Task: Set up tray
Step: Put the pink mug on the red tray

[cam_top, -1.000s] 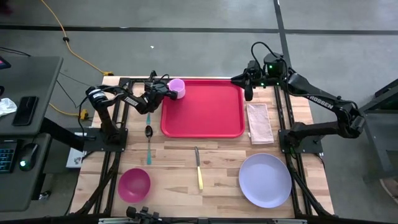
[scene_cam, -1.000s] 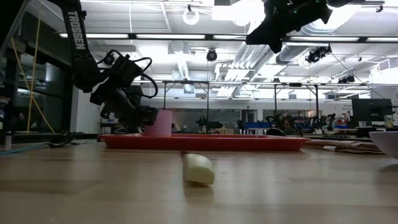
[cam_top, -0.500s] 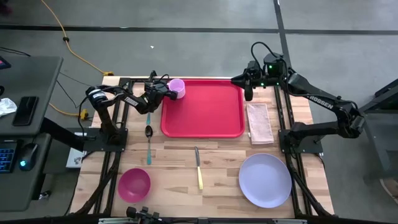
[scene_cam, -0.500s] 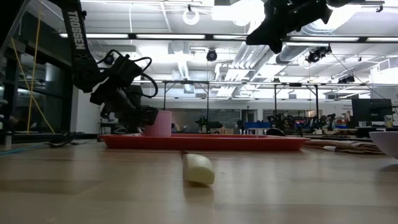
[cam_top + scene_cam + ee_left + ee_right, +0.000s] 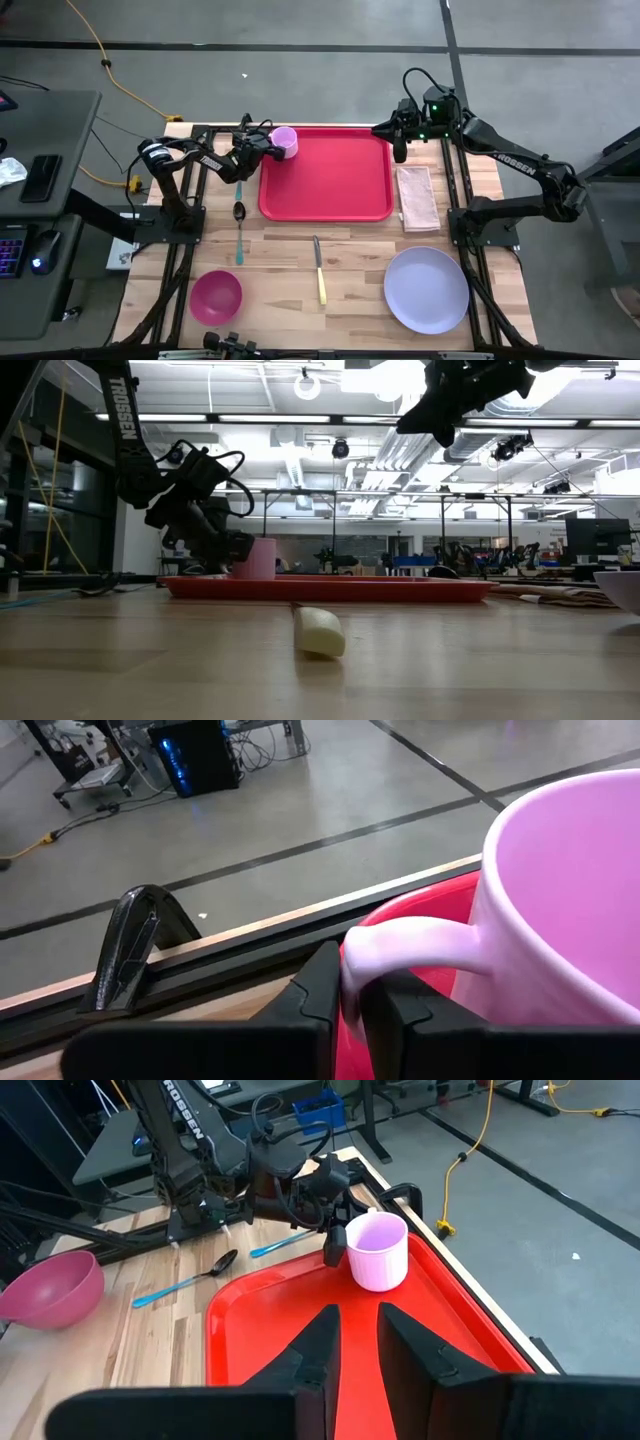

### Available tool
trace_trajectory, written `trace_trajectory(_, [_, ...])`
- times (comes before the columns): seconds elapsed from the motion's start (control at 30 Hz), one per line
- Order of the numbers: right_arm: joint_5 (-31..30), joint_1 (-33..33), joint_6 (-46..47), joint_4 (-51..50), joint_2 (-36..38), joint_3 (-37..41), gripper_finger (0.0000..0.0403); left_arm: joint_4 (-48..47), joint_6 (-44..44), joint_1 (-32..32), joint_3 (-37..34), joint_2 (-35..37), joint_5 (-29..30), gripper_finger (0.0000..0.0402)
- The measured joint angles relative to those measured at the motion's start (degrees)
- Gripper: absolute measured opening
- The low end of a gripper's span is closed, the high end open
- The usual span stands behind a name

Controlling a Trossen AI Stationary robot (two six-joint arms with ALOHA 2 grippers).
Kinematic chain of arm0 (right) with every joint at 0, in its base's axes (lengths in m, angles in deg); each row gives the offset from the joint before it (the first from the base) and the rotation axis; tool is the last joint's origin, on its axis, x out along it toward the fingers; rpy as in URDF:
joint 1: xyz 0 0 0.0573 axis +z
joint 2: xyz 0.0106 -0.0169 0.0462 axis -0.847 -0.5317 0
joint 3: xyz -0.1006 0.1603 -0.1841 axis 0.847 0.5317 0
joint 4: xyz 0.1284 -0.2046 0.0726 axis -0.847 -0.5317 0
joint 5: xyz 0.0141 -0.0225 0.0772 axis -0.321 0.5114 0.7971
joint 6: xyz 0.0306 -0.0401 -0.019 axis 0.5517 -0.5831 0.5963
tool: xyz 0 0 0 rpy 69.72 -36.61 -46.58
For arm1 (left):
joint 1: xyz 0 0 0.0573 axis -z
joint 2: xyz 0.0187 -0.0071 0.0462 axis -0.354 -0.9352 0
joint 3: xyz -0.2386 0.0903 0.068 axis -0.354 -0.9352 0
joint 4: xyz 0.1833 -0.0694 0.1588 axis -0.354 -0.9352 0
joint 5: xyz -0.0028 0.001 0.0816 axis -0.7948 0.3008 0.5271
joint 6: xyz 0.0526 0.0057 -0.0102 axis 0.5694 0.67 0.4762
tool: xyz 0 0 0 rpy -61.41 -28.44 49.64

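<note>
The red tray point(image 5: 330, 185) lies flat at the table's far middle. A pink mug point(image 5: 285, 141) stands upright in the tray's far left corner, also seen in the low view point(image 5: 258, 558) and the right wrist view point(image 5: 376, 1250). My left gripper point(image 5: 268, 148) reaches in from the left and is shut on the mug's handle. My right gripper point(image 5: 398, 152) hangs high over the tray's far right corner. Its fingers point(image 5: 322, 1342) are a narrow gap apart, with nothing between them. My left gripper pinches the mug's handle point(image 5: 400, 945) between its two fingers, at the outer bend of the loop. The fingers come from the table's left, slanting slightly down. The mug stands upright with its base on the tray.
On the wood nearer to me lie a blue-handled spoon point(image 5: 239, 225), a yellow-handled knife point(image 5: 319, 270), a pink bowl point(image 5: 216, 296) and a lavender plate point(image 5: 427, 290). A folded napkin point(image 5: 416, 197) lies right of the tray. Most of the tray's surface is bare.
</note>
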Motion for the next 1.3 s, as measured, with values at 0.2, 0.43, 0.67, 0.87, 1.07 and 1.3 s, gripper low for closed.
trace_trajectory(0.2, [0.0,0.0,0.0,0.0,0.0,0.0,0.0046,-0.1,0.0,0.0,0.0,0.0,1.4,0.0065])
trace_trajectory(0.43, [0.0,0.0,0.9,0.0,0.0,0.0,0.0046,0.1,0.0,0.0,0.0,0.0,1.4,0.0065])
trace_trajectory(0.67, [0.0,0.0,1.0,0.0,0.0,0.0,0.0046,1.0,-0.4,0.0,0.0,0.0,1.0,0.0065])
trace_trajectory(0.87, [0.0,0.0,1.0,0.0,0.0,0.0,0.0048,1.1,-0.6,0.0,0.0,0.0,0.9,0.0065])
trace_trajectory(1.07, [0.0,0.0,1.0,0.0,0.0,0.0,0.0046,0.9,-0.6,0.0,0.0,0.0,0.7,0.0076])
trace_trajectory(1.3, [0.0,0.0,1.0,0.0,0.0,0.0,0.0046,-1.1,-0.6,0.0,0.0,0.0,-0.7,0.0144])
